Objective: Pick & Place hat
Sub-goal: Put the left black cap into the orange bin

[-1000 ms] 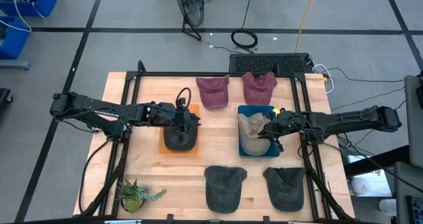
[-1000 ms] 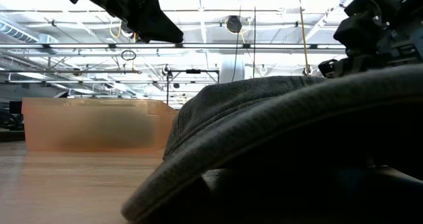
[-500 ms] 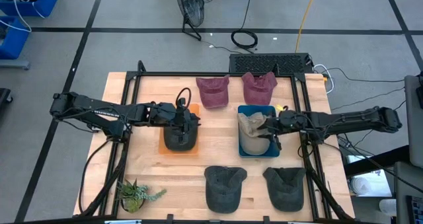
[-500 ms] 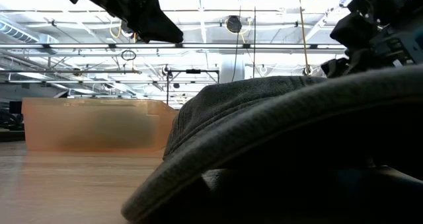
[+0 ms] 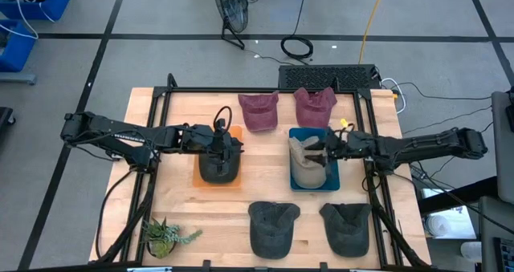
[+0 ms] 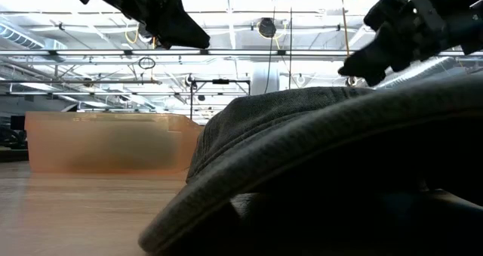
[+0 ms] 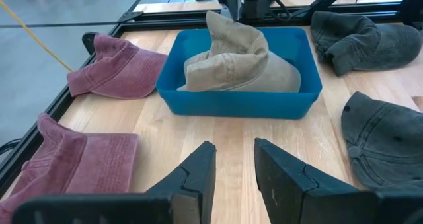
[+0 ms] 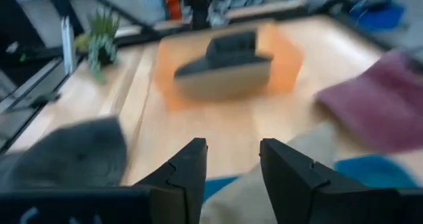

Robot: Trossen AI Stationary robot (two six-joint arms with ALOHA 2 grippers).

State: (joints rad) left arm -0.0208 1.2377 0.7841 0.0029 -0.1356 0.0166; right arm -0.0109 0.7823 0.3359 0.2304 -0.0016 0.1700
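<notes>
high: tan hat (image 5: 306, 161) in blue bin (image 5: 332, 181) | low: bin hidden

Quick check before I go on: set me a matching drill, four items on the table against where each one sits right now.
Items:
1. tan cloth cap
2. dark grey cap
3. two maroon caps
4. small green potted plant

Places:
A. far edge of the table
B. in the blue plastic bin
C. near left corner of the table
D. in the orange translucent bin

Pairs: 1-B, 2-D, 3-A, 4-C
</notes>
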